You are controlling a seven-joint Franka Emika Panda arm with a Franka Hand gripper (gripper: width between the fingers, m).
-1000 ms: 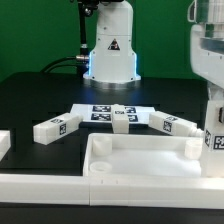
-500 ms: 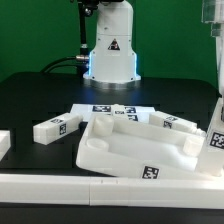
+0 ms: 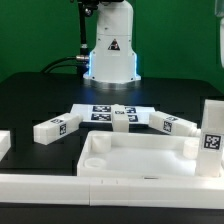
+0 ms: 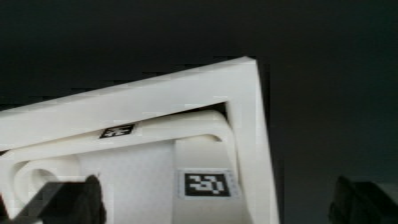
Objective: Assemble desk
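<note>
One desk panel level again, tilt gone

The gripper hangs with its two dark fingers spread wide apart, nothing pinched between them. The arm's white base stands upright.

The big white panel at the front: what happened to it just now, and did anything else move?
The desk panel was tipped up and skewed half a second ago; now it lies flat again. The gripper has opened, its jaws wide apart, letting the panel go. The loose legs, the marker board and the robot pedestal stayed put.
</note>
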